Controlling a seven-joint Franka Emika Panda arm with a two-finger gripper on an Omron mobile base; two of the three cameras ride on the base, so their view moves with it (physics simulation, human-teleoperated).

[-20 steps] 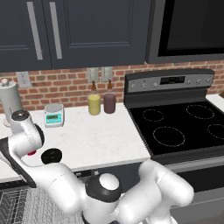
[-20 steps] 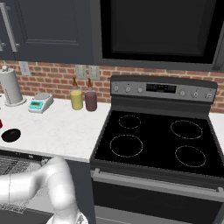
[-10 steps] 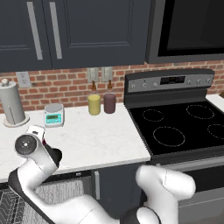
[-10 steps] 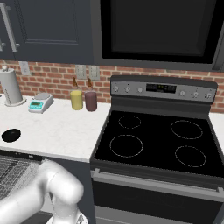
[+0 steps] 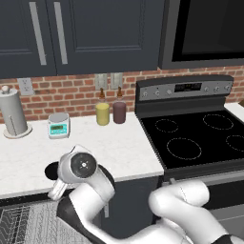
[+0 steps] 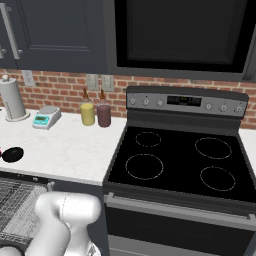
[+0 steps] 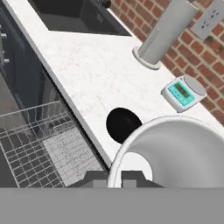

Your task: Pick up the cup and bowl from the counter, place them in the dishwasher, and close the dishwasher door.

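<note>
Tool (image 7: 114, 178) fingers sit clamped on the white-lined tapered cup (image 7: 175, 153), you see. Small black round bowl (image 7: 124, 125) rests on your white marbled desk (image 7: 87, 65), above the grey wire rack (image 7: 39, 144).

A small, low, round black bowl (image 6: 12, 154) sits near the front left edge of the white marbled stone tabletop (image 6: 65, 150). Below it, the dishwasher's light grey wire rack (image 6: 17, 210) is exposed. A yellow cylindrical canister (image 6: 87, 113) stands just beside a maroon one (image 6: 104, 115) at the brick wall.
</note>
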